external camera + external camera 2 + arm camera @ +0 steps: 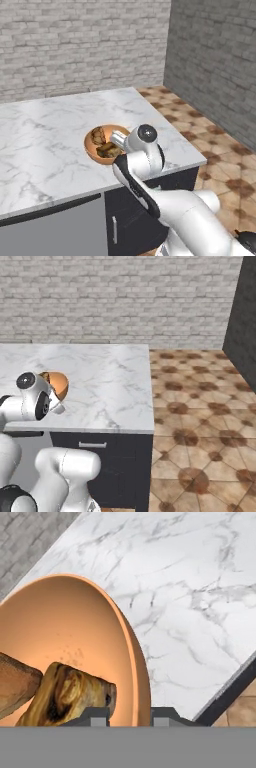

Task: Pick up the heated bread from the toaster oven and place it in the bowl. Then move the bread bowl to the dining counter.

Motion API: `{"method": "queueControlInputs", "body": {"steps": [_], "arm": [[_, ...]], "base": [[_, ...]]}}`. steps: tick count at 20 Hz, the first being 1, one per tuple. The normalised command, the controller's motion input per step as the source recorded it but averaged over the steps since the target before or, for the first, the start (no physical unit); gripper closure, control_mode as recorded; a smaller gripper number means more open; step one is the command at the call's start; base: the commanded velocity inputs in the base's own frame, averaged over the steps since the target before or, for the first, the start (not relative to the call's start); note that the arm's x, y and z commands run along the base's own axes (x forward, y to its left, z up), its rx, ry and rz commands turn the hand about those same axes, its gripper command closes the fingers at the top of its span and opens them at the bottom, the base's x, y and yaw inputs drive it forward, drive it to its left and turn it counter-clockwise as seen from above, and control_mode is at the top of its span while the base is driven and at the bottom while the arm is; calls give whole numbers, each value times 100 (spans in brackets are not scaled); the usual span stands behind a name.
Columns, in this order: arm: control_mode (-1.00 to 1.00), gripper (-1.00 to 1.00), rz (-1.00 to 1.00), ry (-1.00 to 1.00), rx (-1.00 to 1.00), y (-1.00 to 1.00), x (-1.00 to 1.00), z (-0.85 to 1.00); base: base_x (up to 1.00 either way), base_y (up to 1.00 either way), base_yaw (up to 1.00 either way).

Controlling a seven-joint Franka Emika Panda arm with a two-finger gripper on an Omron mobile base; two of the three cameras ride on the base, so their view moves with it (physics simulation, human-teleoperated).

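**Orange bowl with bread is held tilted above the marble counter, rim between the fingers**

Orange and smooth, the bowl (95, 150) hangs from the gripper over the white veined dining counter (45, 150), near its front edge and not far from the free corner. Inside lie two pieces of bread: a rounded tan lump (98, 135) toward the far side and a darker, longer piece (108, 150) beside it, the two close together.

By its look the bowl is stiff and light, with a thin hard wall that could slip in a pinch; the rim is the only sensible place to take it, one finger inside and one outside. The bread is loose and would likely roll if the bowl tips, so it wants to be kept level.

From the hand view, the gripper (130, 716) sits right at the bowl's near rim, its two dark fingertips (95, 716) standing on either side of the wall. The gap between them is narrow, about the thickness of the rim, so the hand looks pinched on the bowl's edge, not spread. In the base views the wrist hides the contact itself.

With bowl and bread still in the air over the dining counter, the task looks close to finished; what remains is lowering the bowl level onto the counter, then letting go cleanly.
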Motion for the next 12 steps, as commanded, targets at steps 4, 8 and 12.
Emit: {"method": "queueControlInputs", "body": {"steps": [4,8,12], "arm": [[-100,100,0,12,0,29,100,-24],[-100,100,0,19,0,22,87,-13],[-100,100,0,4,-10,5,23,-42]], "base": [[0,0,0],[0,0,0],[0,0,0]]}}
